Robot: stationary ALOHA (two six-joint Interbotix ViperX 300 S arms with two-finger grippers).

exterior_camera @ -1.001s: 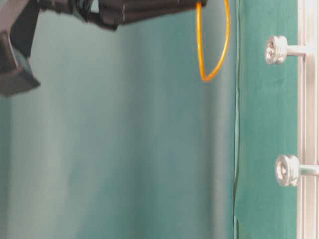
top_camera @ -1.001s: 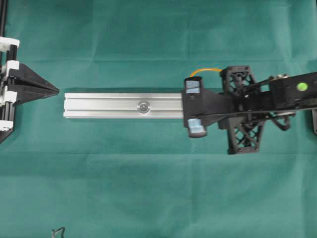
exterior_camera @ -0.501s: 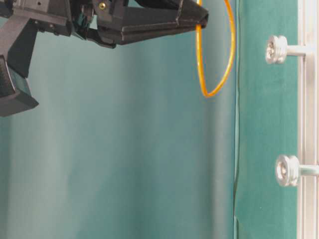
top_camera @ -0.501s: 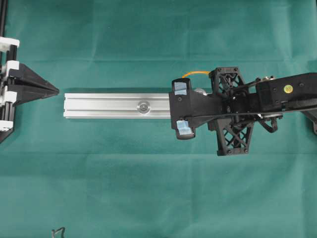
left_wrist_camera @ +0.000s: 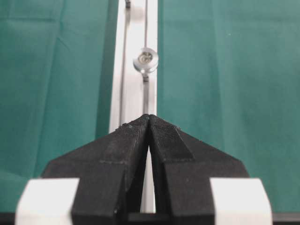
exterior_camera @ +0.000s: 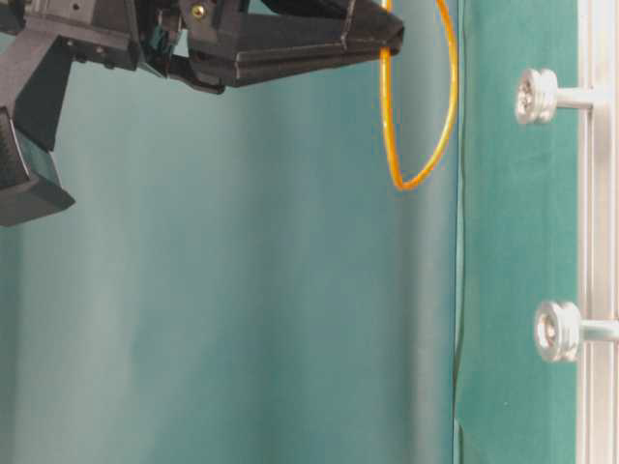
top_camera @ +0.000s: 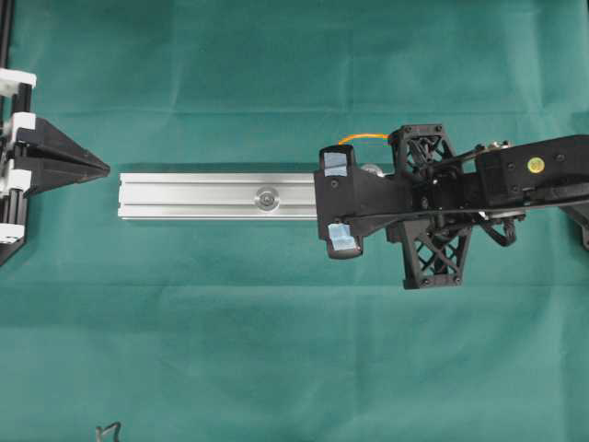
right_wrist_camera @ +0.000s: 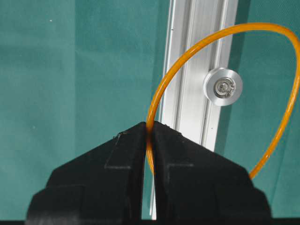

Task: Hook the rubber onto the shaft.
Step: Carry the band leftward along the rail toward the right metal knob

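Observation:
The rubber (right_wrist_camera: 161,89) is a thin orange loop, and my right gripper (right_wrist_camera: 150,124) is shut on its strand. It hangs from the fingertips (exterior_camera: 387,39) above the silver rail (top_camera: 202,197). In the right wrist view the loop frames a round silver shaft (right_wrist_camera: 222,86) standing on the rail. At table level the rubber (exterior_camera: 440,126) is clear of that shaft (exterior_camera: 537,96), with a gap between them. Another shaft (top_camera: 267,197) sits mid-rail. My left gripper (left_wrist_camera: 149,116) is shut and empty, just off the rail's left end (top_camera: 106,169).
Green cloth (top_camera: 276,350) covers the table. The rail (left_wrist_camera: 133,93) runs straight away from the left gripper, with the nearer shaft (left_wrist_camera: 146,58) on it. A lower shaft (exterior_camera: 556,331) shows at table level. The right arm (top_camera: 525,175) reaches in over the rail's right end.
A second ago the right arm stood farther right; it moved left along the rail with the rubber, then stayed still over the last half second. The left arm has not moved.

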